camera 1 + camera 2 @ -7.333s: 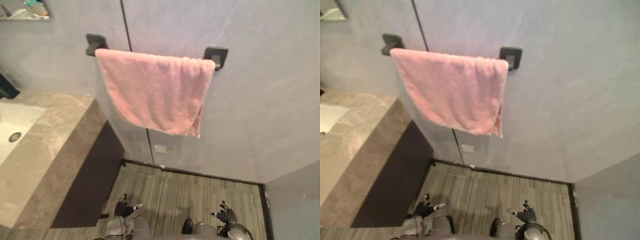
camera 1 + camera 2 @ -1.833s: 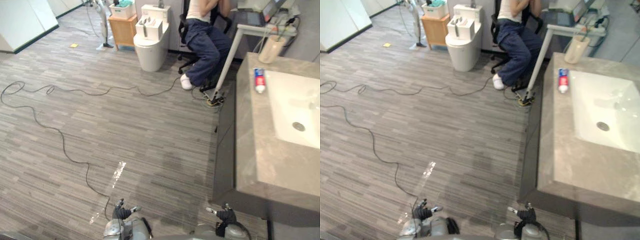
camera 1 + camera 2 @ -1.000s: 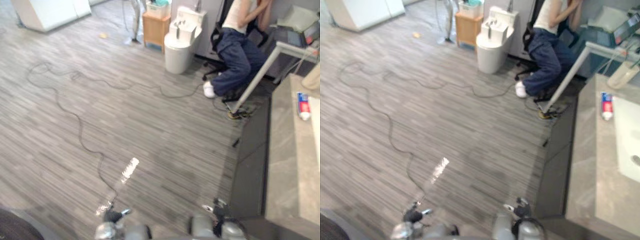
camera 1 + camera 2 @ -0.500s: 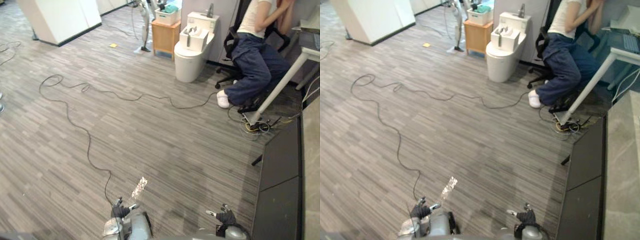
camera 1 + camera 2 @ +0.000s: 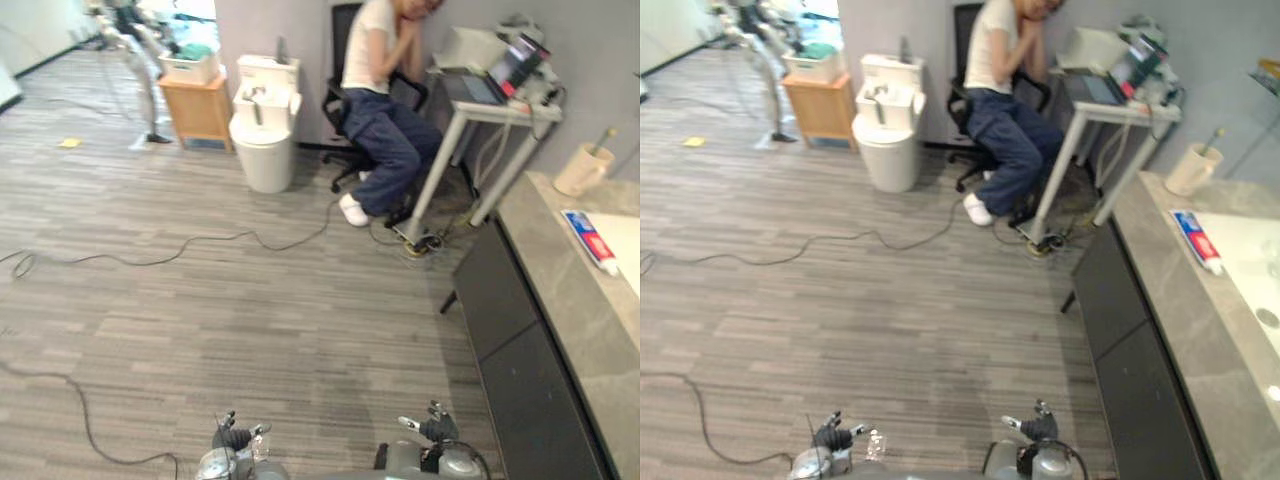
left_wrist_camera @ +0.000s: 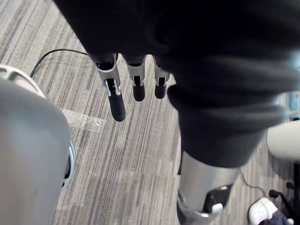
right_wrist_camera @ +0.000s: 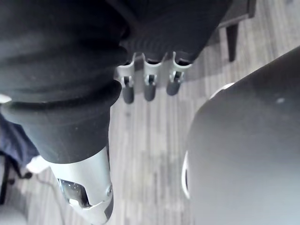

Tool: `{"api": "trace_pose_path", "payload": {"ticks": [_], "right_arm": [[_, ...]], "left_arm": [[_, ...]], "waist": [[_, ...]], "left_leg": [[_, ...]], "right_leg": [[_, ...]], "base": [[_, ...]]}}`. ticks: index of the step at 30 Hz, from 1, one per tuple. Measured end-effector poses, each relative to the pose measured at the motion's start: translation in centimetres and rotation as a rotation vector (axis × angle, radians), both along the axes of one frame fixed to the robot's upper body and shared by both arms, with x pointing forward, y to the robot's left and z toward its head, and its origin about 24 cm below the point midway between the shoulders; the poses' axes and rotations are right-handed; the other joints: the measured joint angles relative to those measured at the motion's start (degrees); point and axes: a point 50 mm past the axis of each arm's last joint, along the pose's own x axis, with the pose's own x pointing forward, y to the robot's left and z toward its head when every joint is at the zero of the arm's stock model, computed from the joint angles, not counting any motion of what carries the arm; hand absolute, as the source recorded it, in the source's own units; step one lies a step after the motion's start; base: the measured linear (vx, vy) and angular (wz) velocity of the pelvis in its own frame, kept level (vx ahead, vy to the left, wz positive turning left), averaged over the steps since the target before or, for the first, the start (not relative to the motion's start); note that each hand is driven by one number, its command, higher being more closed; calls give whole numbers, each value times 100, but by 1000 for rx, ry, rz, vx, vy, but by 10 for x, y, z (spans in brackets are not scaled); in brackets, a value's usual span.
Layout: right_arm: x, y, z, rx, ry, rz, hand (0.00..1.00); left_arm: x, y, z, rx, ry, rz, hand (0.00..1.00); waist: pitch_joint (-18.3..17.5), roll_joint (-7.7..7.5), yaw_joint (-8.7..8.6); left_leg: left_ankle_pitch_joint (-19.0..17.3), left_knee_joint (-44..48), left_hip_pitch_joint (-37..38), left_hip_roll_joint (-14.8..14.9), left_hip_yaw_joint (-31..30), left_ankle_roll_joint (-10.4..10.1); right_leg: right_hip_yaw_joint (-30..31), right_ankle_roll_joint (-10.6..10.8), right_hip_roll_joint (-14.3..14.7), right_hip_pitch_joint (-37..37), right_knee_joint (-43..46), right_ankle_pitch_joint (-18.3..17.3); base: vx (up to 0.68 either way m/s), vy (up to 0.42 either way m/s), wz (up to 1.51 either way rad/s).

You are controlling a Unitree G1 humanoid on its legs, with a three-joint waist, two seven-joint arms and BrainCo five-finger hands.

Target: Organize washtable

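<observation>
Head views: the washtable [image 5: 590, 320] runs along the right edge of the frame, its stone top slanting from mid right to lower right, with the white basin [image 5: 1250, 260] at the far right. On the top, upper right of the frame, a tube [image 5: 590, 242] lies flat beside the basin. Its long axis runs from upper left to lower right, roughly along the counter edge, and the white cap end points to the lower right. A beige cup [image 5: 578, 172] stands upright just above the tube and apart from it. Both hands hang low at the bottom centre, over bare floor. The left hand [image 5: 232, 437] is empty, its fingers [image 6: 116, 101] straight and loose. The right hand [image 5: 435, 428] is likewise empty, with fingers [image 7: 149, 89] relaxed and clasping nothing. The tube lies up and to the right of both hands and well apart from them. The right hand is the nearer, with the dark counter front between it and the top. Judgement: no item is within reach, so the robot must close on the counter, and the right arm is the likelier to lead. Upper centre of the frame: a seated person [image 5: 380, 110] at a desk [image 5: 490, 95], and a toilet [image 5: 262, 140] to their left.
</observation>
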Motion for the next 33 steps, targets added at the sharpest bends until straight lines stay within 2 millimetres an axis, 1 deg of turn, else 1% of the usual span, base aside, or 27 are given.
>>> {"api": "trace_pose_path", "payload": {"ticks": [1, 2, 3, 4, 6, 7, 8, 9, 10, 12, 14, 16, 17, 18, 19, 20, 21, 22, 23, 24, 25, 26, 28, 29, 30, 32, 33], "right_arm": [[-2, -2, -2, 4, 16, 4, 0], [-2, -1, -2, 8, 18, 2, 0], [-3, -2, -2, 11, 17, -8, 0], [0, -6, -1, 1, 5, -7, 0], [2, -10, 1, -6, -11, -25, 0], [3, -13, 2, -12, -15, -40, 0], [3, -13, 2, -11, -13, -41, 0], [3, -14, 3, -17, -18, -40, 0], [-1, -15, 2, -20, -8, -44, 0], [-1, -15, 3, -22, -10, -45, 0], [0, -16, 3, -24, -11, -44, 0], [2, -15, 3, -23, -11, -33, 0], [1, -15, 3, -23, -7, -34, 0], [-2, -15, 2, -23, 5, -35, 0], [-2, -15, 2, -23, 9, -34, 0], [-3, -15, 2, -23, 11, -34, 0], [-4, -15, 1, -26, 17, -24, 0], [-6, -15, 1, -32, 21, 1, 0], [-8, -12, -1, -28, 31, 13, 0], [-13, -5, -3, -12, 45, 28, 0], [-15, -2, -4, -5, 51, 37, 0], [-17, 3, -5, 7, 55, 38, 0], [-18, 4, -5, 11, 57, 29, 0], [-16, 3, -4, 9, 52, 28, 0], [-11, 1, -3, 2, 39, 32, 0], [-6, -3, -1, -10, 24, 37, 0], [-4, -4, 0, -13, 21, 39, 0]], "left_arm": [[0, 0, 0, 1, 1, -6, 0], [0, 1, 0, 4, 2, -10, 0], [-4, -1, -2, 1, 23, -22, 0], [-5, -5, -4, -9, 36, -40, 0], [-4, -13, -4, -26, 35, -51, 0], [-2, -14, -4, -31, 29, -51, 0], [0, -13, -3, -28, 23, -44, 0], [0, -12, -2, -27, 13, -38, 0], [-2, -13, -1, -27, -2, -26, 0], [-1, -14, 0, -27, -12, -23, 0], [1, -13, 2, -29, -28, -5, 0], [3, -13, 3, -34, -53, 24, 0], [4, -14, 4, -36, -59, 31, 0], [4, -13, 4, -38, -66, 47, 0], [4, -14, 4, -45, -71, 62, 0], [4, -15, 4, -50, -73, 66, 0], [5, -15, 5, -52, -81, 76, 0], [3, -16, 4, -60, -79, 92, 0], [1, -13, 4, -53, -74, 96, 0], [-2, -7, 3, -37, -64, 95, 0], [-2, -4, 4, -31, -61, 95, 0], [-2, 0, 4, -21, -61, 93, 0], [-1, 2, 4, -17, -55, 89, 0], [-4, 0, 2, -22, -39, 84, 0], [-8, -2, 0, -29, -21, 80, 0], [-8, -8, -3, -41, 0, 50, 0], [-9, -10, -3, -43, 7, 35, 0]], "waist": [[0, -1, -7], [-7, -16, -8], [-4, 17, -76], [-8, 153, -122], [14, 322, -161], [42, 376, -208], [77, 418, -227], [96, 463, -221], [133, 472, -178], [134, 484, -162], [137, 486, -113], [152, 456, -81], [155, 451, -52], [151, 436, 40], [151, 435, 50], [150, 433, 51], [144, 434, 62], [108, 476, 76], [41, 392, 80], [-119, 252, 54], [-191, 156, 79], [-254, 20, 155], [-256, -36, 181], [-239, -2, 187], [-242, 70, 184], [-237, 228, 170], [-233, 240, 169]], "left_leg": [[-6, 0, 76, 33, 141, -153], [-7, -4, 120, 17, 206, -207], [-12, -14, 251, 45, 239, -288], [81, -94, 426, 125, 183, -445], [53, 38, 501, 243, -22, -536], [12, 576, 368, 479, -215, -601], [94, 1701, 40, 881, -668, -629], [327, 2463, -171, 1149, -1007, -595], [393, 3382, -408, 1357, -1364, -574], [367, 3780, -612, 1292, -1540, -600], [287, 3844, -936, 1147, -1578, -486], [36, 3369, -1281, 785, -1821, -366], [16, 3133, -1327, 678, -1922, -332], [-14, 2559, -1443, 421, -2239, -279], [-10, 2026, -1631, 177, -2731, -283], [-1, 1749, -1704, 65, -2998, -300], [20, 1146, -1737, -121, -3466, -333], [336, 1077, -1691, -163, -3618, -449], [180, 1241, -1638, -224, -3436, -349], [-86, 1321, -1635, -269, -3095, -258], [-171, 1315, -1573, -285, -2919, -200], [-260, 1276, -1371, -278, -2573, -56], [-407, 1097, -987, -265, -2122, 103], [-419, 829, -608, -262, -1857, 121], [-419, 583, -328, -233, -1714, 122], [-417, 62, 237, -139, -1285, 121], [-416, -27, 325, -143, -1169, 121]], "right_leg": [[-402, -97, 61, -56, -663, 114], [-487, -187, 109, -61, -1033, 296], [-471, -633, 226, 61, -1296, 943], [-466, -639, 350, 136, -1229, 789], [-423, -657, 475, 152, -1033, 507], [-421, -649, 576, 240, -974, 353], [-413, -683, 737, 444, -936, 178], [-358, -717, 889, 632, -920, 54], [-137, -809, 1069, 833, -886, -178], [155, -783, 1150, 922, -867, -323], [545, -753, 1227, 973, -882, -387], [1030, -695, 1239, 1160, -1014, -422], [1163, -672, 1234, 1229, -1052, -435], [1439, -573, 1195, 1326, -1078, -491], [1684, -444, 1165, 1389, -1073, -565], [1800, -367, 1147, 1406, -1059, -609], [2086, -160, 1123, 1399, -960, -750], [2438, 31, 1125, 1391, -756, -941], [2621, 94, 1069, 1398, -706, -1011], [2863, 148, 934, 1341, -690, -978], [2933, 108, 869, 1247, -593, -931], [2892, 199, 760, 991, -268, -807], [2448, 317, 544, 699, 338, -624], [1982, 303, 404, 529, 752, -637], [1547, 205, 376, 419, 986, -694], [485, -17, 436, 122, 1141, -824], [281, -38, 432, 9, 1123, -833]], "base": [[257, -97, -81], [323, -130, -62], [328, -118, -49], [333, -115, -40], [281, -102, -26], [284, -170, -18], [264, -201, -26], [346, -187, -69], [289, -100, -83], [237, -9, -93], [247, 35, -96], [308, 125, -95], [303, 196, -106], [326, 267, -112], [330, 304, -111], [323, 371, -111], [339, 428, -131], [349, 447, -141], [389, 424, -130], [310, 316, -96], [389, 359, -119], [352, 326, -113], [373, 285, -115], [326, 182, -116], [371, 182, -129], [285, 99, -111], [298, 64, -86]]}}
